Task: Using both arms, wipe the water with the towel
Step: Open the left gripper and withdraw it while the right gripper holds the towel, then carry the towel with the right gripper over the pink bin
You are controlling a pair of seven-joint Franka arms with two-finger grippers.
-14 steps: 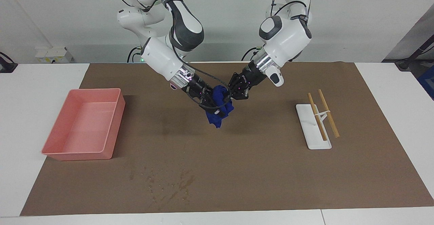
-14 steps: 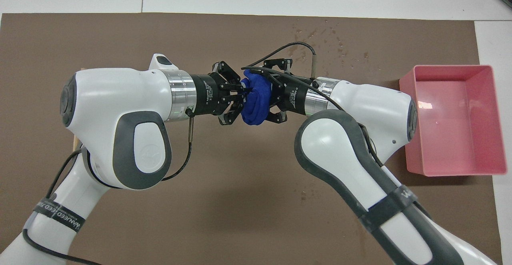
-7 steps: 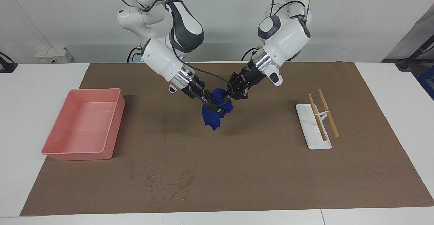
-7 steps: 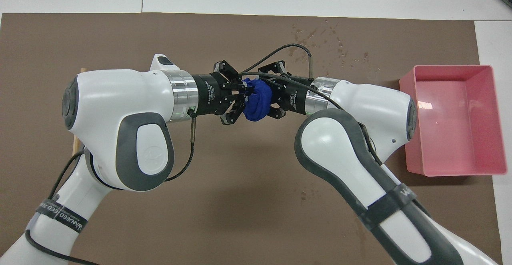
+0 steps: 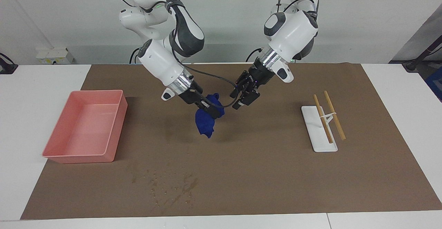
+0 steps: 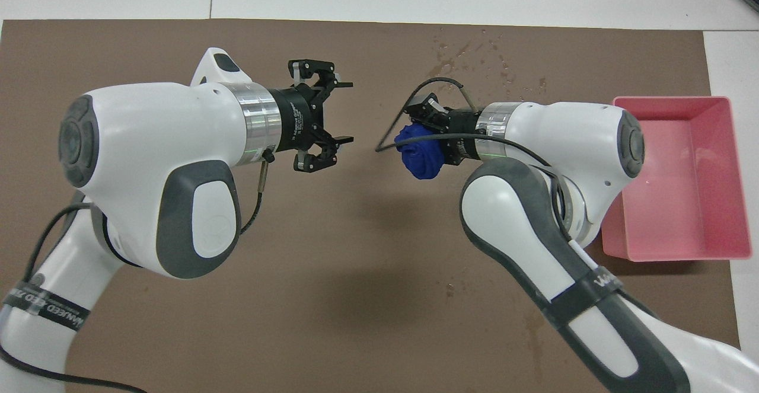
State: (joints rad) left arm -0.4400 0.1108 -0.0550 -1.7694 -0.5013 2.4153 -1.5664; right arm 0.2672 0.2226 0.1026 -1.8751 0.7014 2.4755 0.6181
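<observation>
The blue towel [image 5: 204,122] hangs as a lumpy bundle from my right gripper [image 5: 214,111], which is shut on it above the middle of the brown mat. In the overhead view the towel [image 6: 422,157] covers the right gripper's [image 6: 413,139] fingertips. My left gripper [image 5: 243,100] is open and empty, apart from the towel, over the mat toward the left arm's end; its spread fingers show from above [image 6: 346,112]. The water [image 5: 169,185] lies as small dark droplets and streaks on the mat, farther from the robots than the towel [image 6: 480,55].
A pink tray [image 5: 121,115] stands at the right arm's end of the mat [image 6: 676,255]. A white holder [image 5: 315,137] with two wooden sticks [image 5: 334,115] lies toward the left arm's end. The brown mat [image 5: 276,173] covers most of the table.
My left gripper has let go of the towel, opened and drawn back toward its own end. My right gripper has carried the towel a little toward the pink tray.
</observation>
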